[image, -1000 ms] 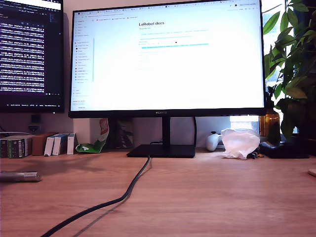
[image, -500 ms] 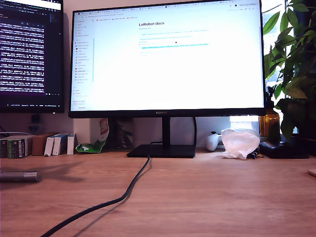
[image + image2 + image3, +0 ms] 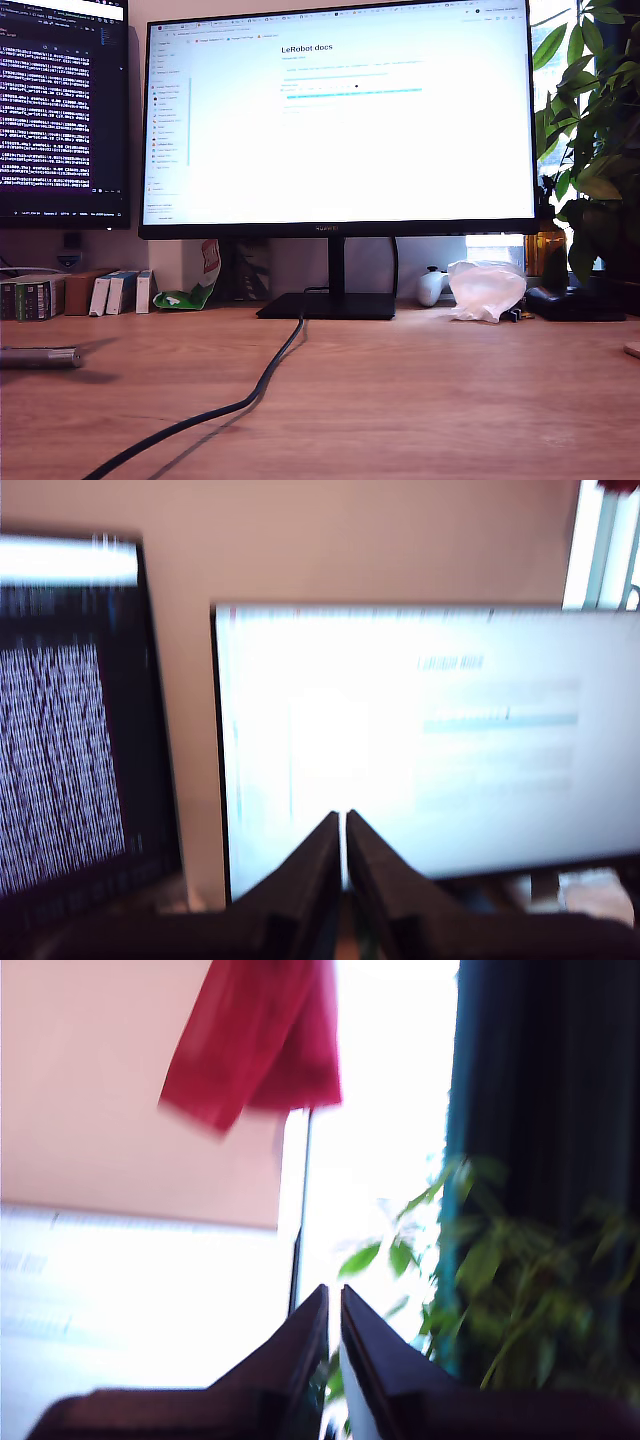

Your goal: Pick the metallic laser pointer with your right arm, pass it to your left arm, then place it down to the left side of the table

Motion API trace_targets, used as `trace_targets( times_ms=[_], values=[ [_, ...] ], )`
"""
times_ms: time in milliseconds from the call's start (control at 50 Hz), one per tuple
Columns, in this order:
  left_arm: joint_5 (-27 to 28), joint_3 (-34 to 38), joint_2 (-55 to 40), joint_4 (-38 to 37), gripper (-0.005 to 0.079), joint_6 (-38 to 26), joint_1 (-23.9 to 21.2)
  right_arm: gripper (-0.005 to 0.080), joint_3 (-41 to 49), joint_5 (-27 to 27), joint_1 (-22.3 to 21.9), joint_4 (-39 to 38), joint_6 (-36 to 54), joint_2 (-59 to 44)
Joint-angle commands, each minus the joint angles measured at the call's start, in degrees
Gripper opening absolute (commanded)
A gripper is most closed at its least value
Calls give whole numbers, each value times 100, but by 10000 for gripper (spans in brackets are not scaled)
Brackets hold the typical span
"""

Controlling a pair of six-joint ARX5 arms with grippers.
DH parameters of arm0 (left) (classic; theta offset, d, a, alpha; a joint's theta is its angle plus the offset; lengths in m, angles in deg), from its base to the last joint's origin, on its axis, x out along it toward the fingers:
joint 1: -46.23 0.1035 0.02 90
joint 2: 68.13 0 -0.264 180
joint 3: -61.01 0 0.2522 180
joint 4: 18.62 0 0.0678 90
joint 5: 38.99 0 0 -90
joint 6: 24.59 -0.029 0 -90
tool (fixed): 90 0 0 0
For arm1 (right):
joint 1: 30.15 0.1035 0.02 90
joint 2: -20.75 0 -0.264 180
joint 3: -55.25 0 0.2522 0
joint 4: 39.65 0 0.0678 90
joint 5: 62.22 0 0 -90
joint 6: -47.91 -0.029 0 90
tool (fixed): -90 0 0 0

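Metallic laser pointer (image 3: 40,356) lies flat on table (image 3: 420,400), far from both claws, out of both wrist views. My first gripper (image 3: 343,825) pressed together, empty, aimed at monitors. My second gripper (image 3: 333,1300) likewise closed, empty, raised. Judged: placement looks done; nothing evidently left.

A bright monitor (image 3: 340,120) fills the exterior view's centre, a dark terminal screen (image 3: 60,110) upper left, sunlit plant (image 3: 595,130) at right, beige wall (image 3: 180,262) behind.

Large monitor (image 3: 340,120) page heading: "LeRobot docs"
Dark terminal screen (image 3: 60,110): white text lines, not legible
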Motion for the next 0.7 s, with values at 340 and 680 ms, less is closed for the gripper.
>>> trace_targets(
  times_ms=[340, 680],
  values=[
    [55, 1473, 719, 1062, -23, 575, 22, -11, 1453, 101, 17, -264, -236, 1241],
    [118, 2133, 1366, 951, -23, 874, 20, -11, 1858, -354, 11, 614, -520, 1818]
  ],
)
